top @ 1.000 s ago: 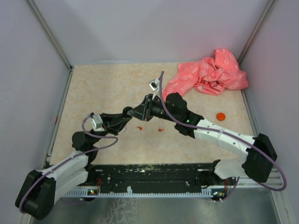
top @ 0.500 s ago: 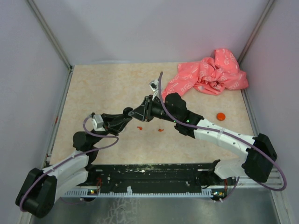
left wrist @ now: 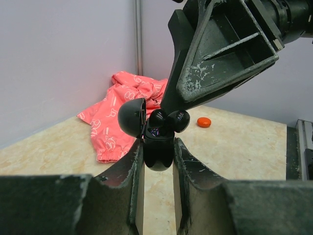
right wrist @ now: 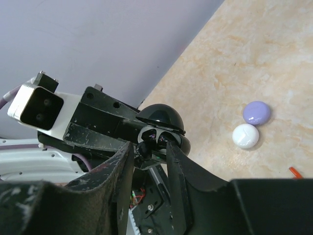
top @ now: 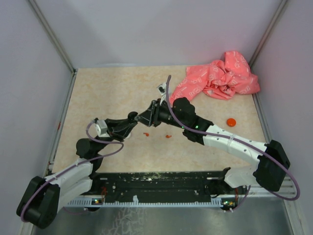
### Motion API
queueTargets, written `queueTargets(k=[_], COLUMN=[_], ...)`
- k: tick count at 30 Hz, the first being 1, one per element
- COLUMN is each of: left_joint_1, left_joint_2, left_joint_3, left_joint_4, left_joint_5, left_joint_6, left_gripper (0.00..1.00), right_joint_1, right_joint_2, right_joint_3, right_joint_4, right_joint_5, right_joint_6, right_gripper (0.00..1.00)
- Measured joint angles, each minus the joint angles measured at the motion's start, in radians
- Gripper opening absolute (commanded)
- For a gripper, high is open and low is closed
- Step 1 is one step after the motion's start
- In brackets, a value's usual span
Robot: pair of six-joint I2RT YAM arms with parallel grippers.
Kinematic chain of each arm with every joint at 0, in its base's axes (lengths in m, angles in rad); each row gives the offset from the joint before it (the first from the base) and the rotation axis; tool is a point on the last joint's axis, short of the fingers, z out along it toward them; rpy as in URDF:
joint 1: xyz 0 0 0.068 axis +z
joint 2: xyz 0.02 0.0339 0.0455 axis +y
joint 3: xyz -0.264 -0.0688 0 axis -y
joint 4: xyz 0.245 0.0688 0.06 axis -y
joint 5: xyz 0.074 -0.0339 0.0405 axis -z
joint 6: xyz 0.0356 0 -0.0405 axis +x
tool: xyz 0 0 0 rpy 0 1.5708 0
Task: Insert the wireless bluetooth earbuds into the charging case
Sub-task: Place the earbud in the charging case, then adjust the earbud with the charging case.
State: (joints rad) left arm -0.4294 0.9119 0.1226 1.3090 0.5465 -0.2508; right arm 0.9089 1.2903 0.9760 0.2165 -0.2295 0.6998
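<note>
My left gripper (left wrist: 157,161) is shut on a black charging case (left wrist: 158,149) and holds it above the table with its lid (left wrist: 131,117) open. Two black earbuds (left wrist: 157,118) (left wrist: 178,120) sit at the case's mouth, the right one sticking out over the rim. My right gripper (right wrist: 149,149) is at the case (right wrist: 161,117) with its jaws a little apart. One black earbud (right wrist: 144,150) lies between them against one finger and does not fill the gap. In the top view the two grippers (top: 132,120) (top: 146,116) meet at mid table.
A crumpled pink cloth (top: 217,78) lies at the far right corner. A red disc (top: 231,121) lies to its near side. Small red bits (top: 145,133) (top: 167,136) lie under the arms. A purple disc (right wrist: 256,112) and a white disc (right wrist: 245,135) lie side by side on the table.
Both grippers have stayed practically where they were, together at the case. Nothing else has moved either.
</note>
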Motion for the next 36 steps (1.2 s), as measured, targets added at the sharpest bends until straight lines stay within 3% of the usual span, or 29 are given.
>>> queueTargets(k=[36], left_joint_1=[-0.001], left_joint_2=[0.009], left_joint_3=[0.002], left_joint_4=[0.023], left_joint_5=[-0.005], left_joint_6=[-0.011], left_gripper=[0.0], right_joint_1=[0.021], right_joint_2=[0.015], right_joint_3=[0.022], right_joint_4=[-0.098], right_joint_5=[-0.168], right_joint_6=[-0.17], right_gripper=[0.35])
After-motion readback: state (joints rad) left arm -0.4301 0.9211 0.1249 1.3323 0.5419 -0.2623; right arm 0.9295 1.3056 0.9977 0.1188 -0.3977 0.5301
